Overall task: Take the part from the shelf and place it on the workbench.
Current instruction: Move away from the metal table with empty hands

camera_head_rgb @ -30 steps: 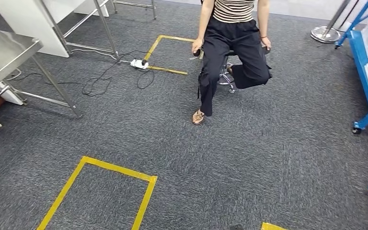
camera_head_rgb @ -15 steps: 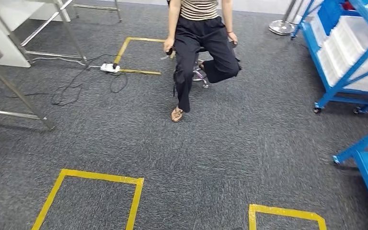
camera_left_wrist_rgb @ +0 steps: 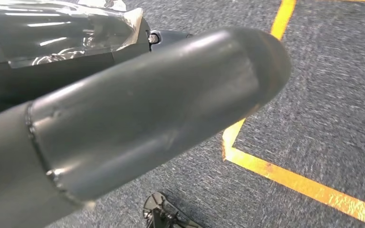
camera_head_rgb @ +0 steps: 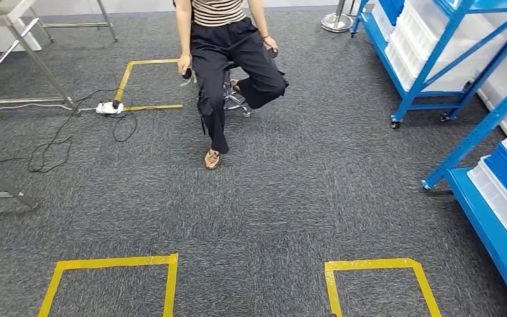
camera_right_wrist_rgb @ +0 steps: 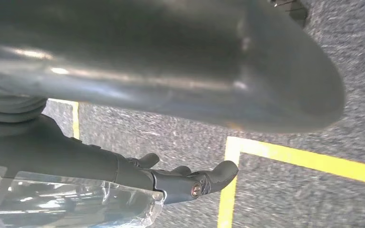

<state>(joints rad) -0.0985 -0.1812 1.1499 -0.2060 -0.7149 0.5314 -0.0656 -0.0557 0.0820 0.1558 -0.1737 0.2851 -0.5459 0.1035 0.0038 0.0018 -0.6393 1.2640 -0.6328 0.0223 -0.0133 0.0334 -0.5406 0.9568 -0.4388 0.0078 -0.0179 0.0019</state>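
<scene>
Right robot hand (camera_right_wrist_rgb: 180,183) hangs above the grey carpet (camera_head_rgb: 290,198), dark fingers (camera_right_wrist_rgb: 218,173) loosely extended and holding nothing. Left robot hand (camera_left_wrist_rgb: 123,118) hangs too, with its fingers hidden, so its state cannot be told. Beyond the carpet's yellow tape squares (camera_head_rgb: 376,277), a blue shelf (camera_head_rgb: 436,59) carries white bins (camera_head_rgb: 429,36); no part can be made out. A seated person (camera_head_rgb: 228,59) is beside that shelf.

Grey carpet (camera_head_rgb: 290,198), yellow tape squares (camera_head_rgb: 376,265), blue shelf (camera_head_rgb: 436,63), striped top (camera_head_rgb: 218,10)
</scene>
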